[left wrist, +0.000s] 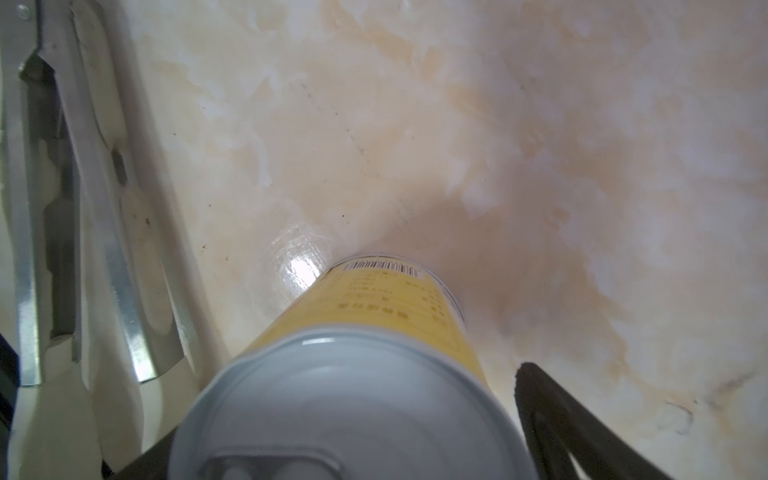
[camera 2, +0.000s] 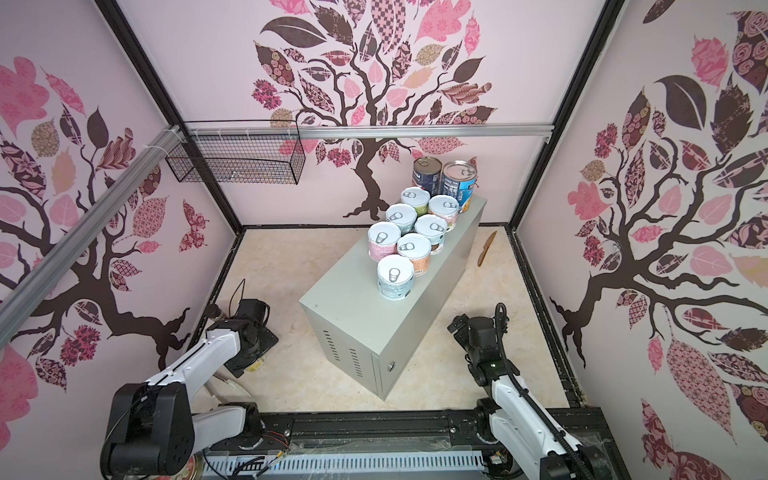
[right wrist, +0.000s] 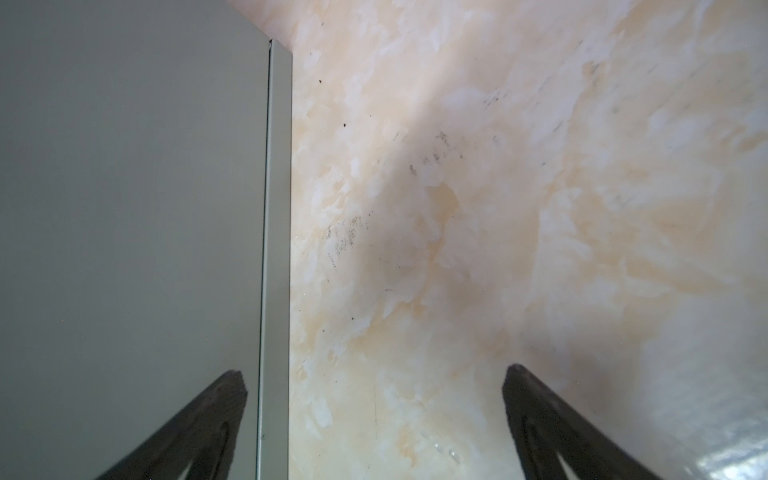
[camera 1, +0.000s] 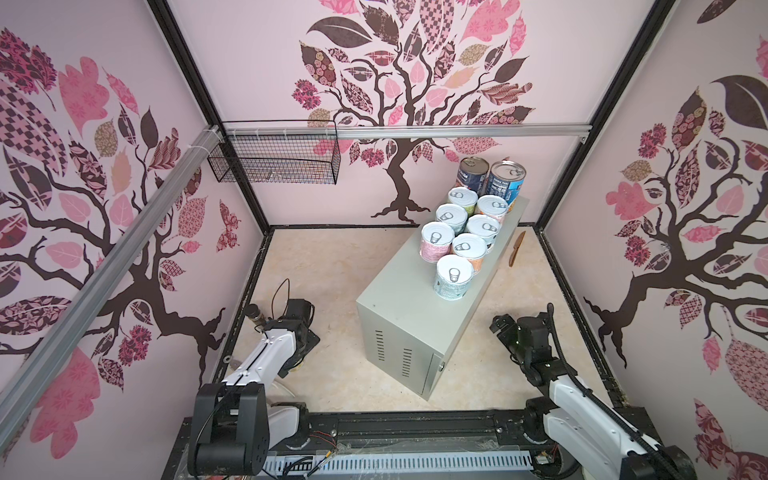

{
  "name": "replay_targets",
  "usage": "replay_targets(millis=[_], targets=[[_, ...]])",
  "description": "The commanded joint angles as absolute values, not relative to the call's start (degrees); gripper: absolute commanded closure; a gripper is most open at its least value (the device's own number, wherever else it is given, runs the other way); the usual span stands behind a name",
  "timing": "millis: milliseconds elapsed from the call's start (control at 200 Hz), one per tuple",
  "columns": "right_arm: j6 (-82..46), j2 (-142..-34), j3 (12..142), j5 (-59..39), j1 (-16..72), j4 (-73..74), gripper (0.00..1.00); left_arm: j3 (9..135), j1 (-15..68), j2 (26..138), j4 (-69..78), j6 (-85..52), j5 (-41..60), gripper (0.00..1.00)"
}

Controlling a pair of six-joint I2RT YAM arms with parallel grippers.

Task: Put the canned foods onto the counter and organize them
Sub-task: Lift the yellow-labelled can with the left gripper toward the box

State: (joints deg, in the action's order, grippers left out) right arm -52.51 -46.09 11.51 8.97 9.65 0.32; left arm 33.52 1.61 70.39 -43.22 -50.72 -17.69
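Nine canned foods stand upright in a double row on the far half of the counter, with the two tall blue ones at the back. The tenth, a yellow can, stands on the marbled floor left of the counter and well apart from it. The left gripper straddles this can with its jaws spread, a slim gap showing beside the one visible finger. The right gripper hangs spread and empty beside the counter's side wall.

Bright, even light, edges bowed in both top views, glare on the floor.
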Motion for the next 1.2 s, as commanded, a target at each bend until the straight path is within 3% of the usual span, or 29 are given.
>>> replay_targets(millis=[0, 175, 450, 680, 1195], targets=[[-52.0, -46.3, 12.6, 8.8, 10.0, 1.1, 0.00, 32.0, 2.1, 71.4, -39.9, -52.1, -17.0, 0.07], [-52.0, -46.3, 12.4, 8.7, 9.9, 1.2, 0.00, 32.2, 2.1, 71.7, -39.4, -51.7, -16.7, 0.17], [-51.9, -46.2, 12.4, 8.6, 9.9, 1.5, 0.00, 35.2, 3.6, 69.0, -41.9, -48.1, -16.2, 0.42], [-51.8, -46.1, 12.0, 7.8, 10.0, 2.4, 0.00, 42.4, 7.8, 65.8, -46.6, -42.2, -18.3, 0.42], [-51.8, -46.2, 10.8, 6.6, 9.9, 4.7, 0.00, 60.6, 7.8, 60.4, -59.4, -24.1, -15.1, 0.43]])
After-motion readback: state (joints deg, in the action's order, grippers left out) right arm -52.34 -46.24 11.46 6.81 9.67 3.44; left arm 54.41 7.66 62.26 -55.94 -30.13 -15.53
